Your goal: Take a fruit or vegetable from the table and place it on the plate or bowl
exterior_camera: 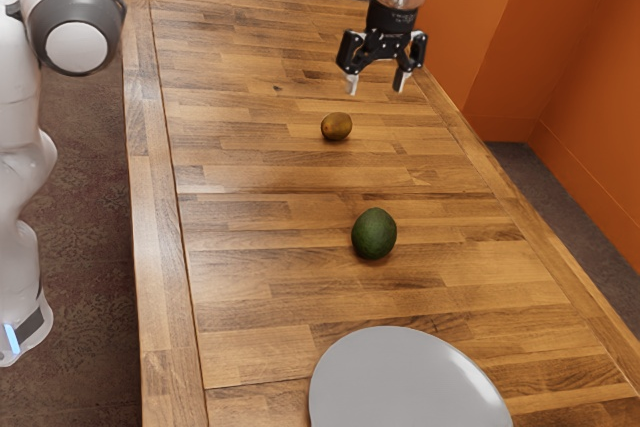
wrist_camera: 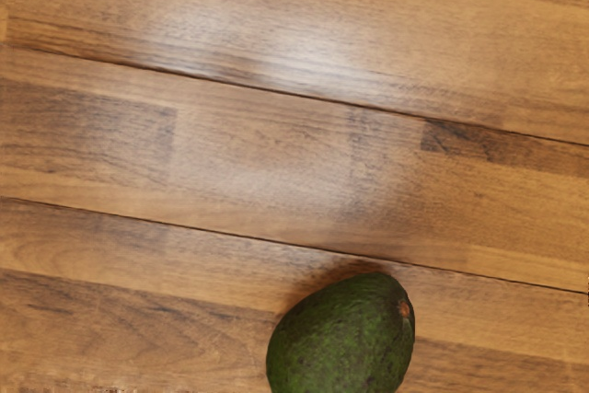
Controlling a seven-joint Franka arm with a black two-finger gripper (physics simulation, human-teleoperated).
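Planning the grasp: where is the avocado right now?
In the exterior view the avocado lies mid-table, between the kiwi farther back and the grey plate at the near edge, touching neither.

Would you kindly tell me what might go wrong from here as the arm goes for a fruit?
1. The open black pincer hangs apart from the small brown oval fruit; descending unaligned may close on bare wooden table.
2. Both it and the dark green rounded avocado could roll if one finger nudges them.
3. The avocado lies between the brown fruit and the pale grey round plate; a low carry might knock it.
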